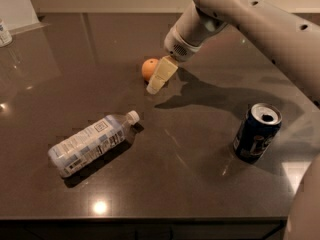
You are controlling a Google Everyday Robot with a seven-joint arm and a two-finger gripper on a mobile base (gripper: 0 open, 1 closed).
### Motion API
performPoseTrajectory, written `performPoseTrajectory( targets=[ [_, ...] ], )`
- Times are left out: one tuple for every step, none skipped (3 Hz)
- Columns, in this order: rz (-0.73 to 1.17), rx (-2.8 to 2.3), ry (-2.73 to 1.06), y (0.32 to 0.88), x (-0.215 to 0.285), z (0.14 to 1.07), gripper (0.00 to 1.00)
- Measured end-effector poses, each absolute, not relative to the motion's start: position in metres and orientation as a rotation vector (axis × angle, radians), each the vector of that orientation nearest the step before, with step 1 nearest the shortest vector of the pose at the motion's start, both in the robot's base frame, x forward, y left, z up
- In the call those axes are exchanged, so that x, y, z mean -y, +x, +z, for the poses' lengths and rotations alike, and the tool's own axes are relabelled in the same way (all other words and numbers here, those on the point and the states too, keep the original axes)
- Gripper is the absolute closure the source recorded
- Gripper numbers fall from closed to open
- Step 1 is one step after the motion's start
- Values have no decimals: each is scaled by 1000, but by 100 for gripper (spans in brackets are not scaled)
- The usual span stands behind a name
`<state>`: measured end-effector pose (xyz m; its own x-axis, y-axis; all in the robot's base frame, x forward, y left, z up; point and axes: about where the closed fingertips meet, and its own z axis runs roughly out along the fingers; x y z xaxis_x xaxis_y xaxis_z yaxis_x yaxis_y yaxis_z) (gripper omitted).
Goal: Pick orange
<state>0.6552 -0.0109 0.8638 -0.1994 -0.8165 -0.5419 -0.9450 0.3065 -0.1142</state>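
The orange (148, 68), a small round fruit, sits on the dark tabletop (200, 154) near the middle back. My gripper (160, 77) reaches down from the upper right on a pale arm. Its cream-coloured tip is right beside the orange, on its right, and partly overlaps it. Only the right edge of the orange is covered.
A clear plastic water bottle (92, 143) lies on its side at the front left. An open dark blue soda can (257, 132) stands upright at the right. A white object (5, 33) shows at the far left edge. The table's front edge runs along the bottom.
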Motion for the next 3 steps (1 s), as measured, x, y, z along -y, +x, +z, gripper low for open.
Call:
performPoseTrajectory(
  targets=[
    [355, -2077, -1546, 664, 4, 859, 0],
    [356, -2087, -1540, 668, -1, 857, 18],
    [356, -2090, -1533, 669, -2, 860, 42]
  ],
)
